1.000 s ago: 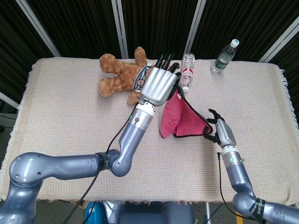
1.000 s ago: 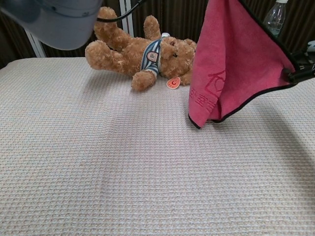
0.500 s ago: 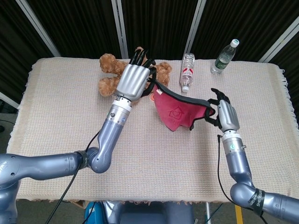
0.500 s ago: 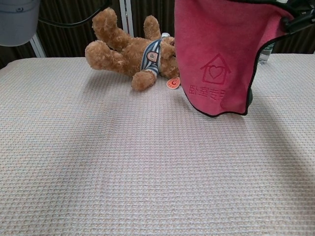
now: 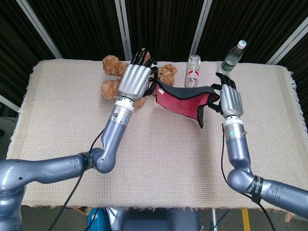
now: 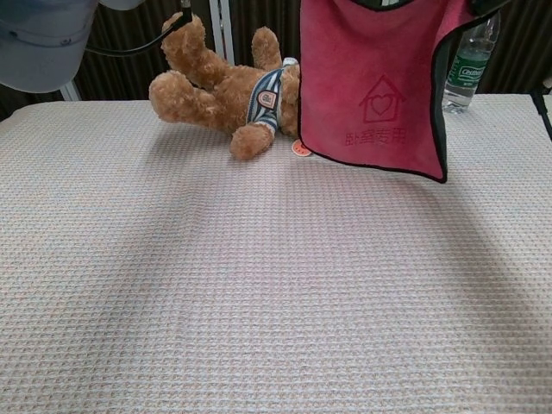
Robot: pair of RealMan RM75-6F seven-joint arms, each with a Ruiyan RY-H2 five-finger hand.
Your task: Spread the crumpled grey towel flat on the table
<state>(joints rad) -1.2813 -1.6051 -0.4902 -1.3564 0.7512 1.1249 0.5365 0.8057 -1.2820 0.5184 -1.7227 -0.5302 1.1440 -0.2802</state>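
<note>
Towel [image 6: 375, 86], red-pink with black edging though the task says grey, hangs stretched in the air above the surface [image 5: 159, 144], lower edge clear of it. Left hand [image 5: 134, 81] grips one top corner, right hand [image 5: 230, 98] grips the other. Teddy bear [image 6: 228, 82] lies just behind; two bottles [image 5: 192, 70] near the far edge.

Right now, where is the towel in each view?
Head view: the red towel hangs stretched between the left hand and right hand, upper centre.
Chest view: towel fills the upper right.
Shared landmark: the teddy bear, just left of it.
</note>
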